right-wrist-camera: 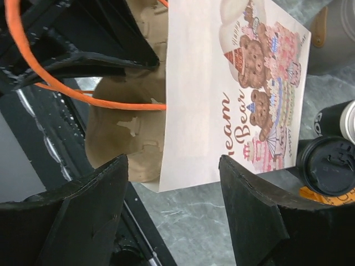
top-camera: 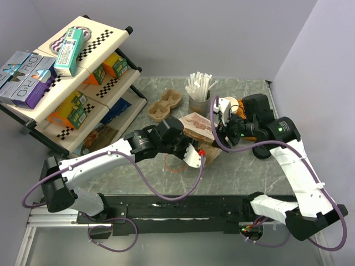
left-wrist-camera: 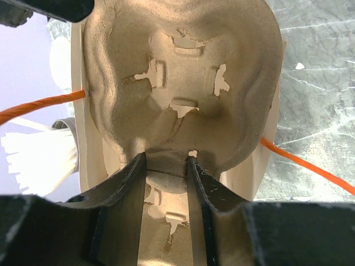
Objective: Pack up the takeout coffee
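The takeout coffee (right-wrist-camera: 327, 166), a dark cup with a round black top, stands on the table beyond the far edge of a paper bag (right-wrist-camera: 222, 100) printed with bears. In the top view the right arm hides it. My left gripper (left-wrist-camera: 166, 158) is shut on the ridge of a brown pulp cup carrier (left-wrist-camera: 183, 83) that sits partly inside the bag's mouth (top-camera: 197, 126). Orange bag handles (right-wrist-camera: 83, 97) loop around it. My right gripper (right-wrist-camera: 173, 172) hangs open over the bag's near corner, touching nothing.
A second pulp carrier (top-camera: 165, 104) and a grey cup of white straws (top-camera: 199, 94) stand at the back. A tilted shelf of boxes (top-camera: 66, 83) fills the left. A white cup (top-camera: 224, 102) and a black disc (top-camera: 260, 151) lie by the right arm.
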Tool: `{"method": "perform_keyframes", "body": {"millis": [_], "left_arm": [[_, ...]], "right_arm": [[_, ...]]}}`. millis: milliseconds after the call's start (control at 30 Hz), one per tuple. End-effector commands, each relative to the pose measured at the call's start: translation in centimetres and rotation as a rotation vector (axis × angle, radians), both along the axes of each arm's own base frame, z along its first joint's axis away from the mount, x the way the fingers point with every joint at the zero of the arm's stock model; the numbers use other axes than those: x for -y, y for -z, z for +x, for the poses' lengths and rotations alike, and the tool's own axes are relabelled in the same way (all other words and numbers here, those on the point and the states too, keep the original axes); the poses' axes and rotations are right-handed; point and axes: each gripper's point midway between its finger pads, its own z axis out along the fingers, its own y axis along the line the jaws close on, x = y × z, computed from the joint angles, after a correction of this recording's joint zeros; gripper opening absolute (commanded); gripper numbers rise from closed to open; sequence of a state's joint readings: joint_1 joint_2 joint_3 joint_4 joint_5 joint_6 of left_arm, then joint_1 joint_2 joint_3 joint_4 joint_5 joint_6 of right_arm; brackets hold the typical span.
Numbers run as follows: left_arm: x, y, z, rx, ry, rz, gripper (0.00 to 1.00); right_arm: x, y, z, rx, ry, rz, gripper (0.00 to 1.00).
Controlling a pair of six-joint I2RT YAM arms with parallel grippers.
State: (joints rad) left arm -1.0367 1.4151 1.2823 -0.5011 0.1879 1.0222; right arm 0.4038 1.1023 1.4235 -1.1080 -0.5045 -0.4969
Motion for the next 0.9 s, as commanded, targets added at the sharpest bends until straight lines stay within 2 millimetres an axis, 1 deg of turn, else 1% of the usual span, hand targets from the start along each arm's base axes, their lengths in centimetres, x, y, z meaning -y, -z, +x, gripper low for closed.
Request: {"method": "perform_keyframes", "body": {"millis": [0,167,300,433,600,767,867], "left_arm": [[-0.3,-2.1,-0.4,-0.002,0.000,-0.069,0.01],[-0.8,-1.9,-0.7,-0.016,-0.004,-0.069,0.01],[-1.1,-1.9,-0.9,-0.020,-0.006,-0.075,0.01],[-1.0,-1.8,-1.0,-0.024,-0.001,-0.075,0.01],[-0.9,-1.6,-1.0,-0.027,-0.004,-0.077,0.01],[-0.7,-1.4,-0.8,-0.028,-0.007,-0.080,0.01],[-0.6,-1.5,-0.6,-0.029,-0.011,-0.082,0.01]], "right_arm": [[0.4,-1.1,1.0,0.061,0.045,-0.020,0.72],[1.4,-1.0,1.4,0.090,0.074,-0.067,0.71],[1.8,-0.1,1.8,0.082,0.100,-0.100,0.71],[1.9,0.3,2.2,0.075,0.114,-0.118,0.71],[1.2,-0.9,2.0,0.089,0.095,-0.088,0.71],[1.7,-0.1,2.3,0.089,0.108,-0.129,0.71],[1.6,0.3,2.4,0.084,0.108,-0.151,0.72]]}}
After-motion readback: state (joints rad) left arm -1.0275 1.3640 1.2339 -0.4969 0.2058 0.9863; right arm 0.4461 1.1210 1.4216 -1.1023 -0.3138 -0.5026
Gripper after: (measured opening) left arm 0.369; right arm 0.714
